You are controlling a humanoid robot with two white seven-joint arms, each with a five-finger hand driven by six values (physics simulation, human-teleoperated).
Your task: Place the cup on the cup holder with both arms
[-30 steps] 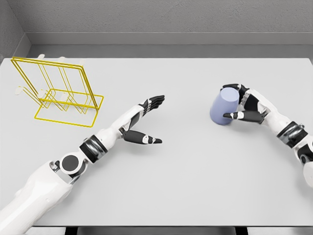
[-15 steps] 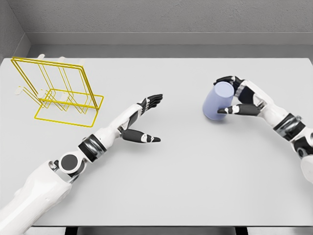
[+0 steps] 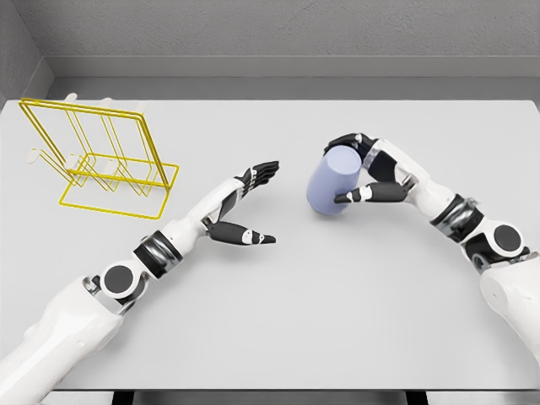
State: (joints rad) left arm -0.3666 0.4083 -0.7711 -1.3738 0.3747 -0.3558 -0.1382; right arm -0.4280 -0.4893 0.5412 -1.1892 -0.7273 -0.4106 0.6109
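Right hand (image 3: 371,173) fingers curled around lilac cup (image 3: 331,183); left hand (image 3: 245,207) fingers spread, empty

Both arms have glossy white shells with dark grey round joints; the left hand (image 3: 243,202) and right hand (image 3: 371,173) have black-and-white segmented fingers.

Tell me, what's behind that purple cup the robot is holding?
Behind the cup, the right hand wraps it: fingers curl around its far side, the thumb crosses its front. The palm side touching the cup is hidden. Beyond lies bare table.
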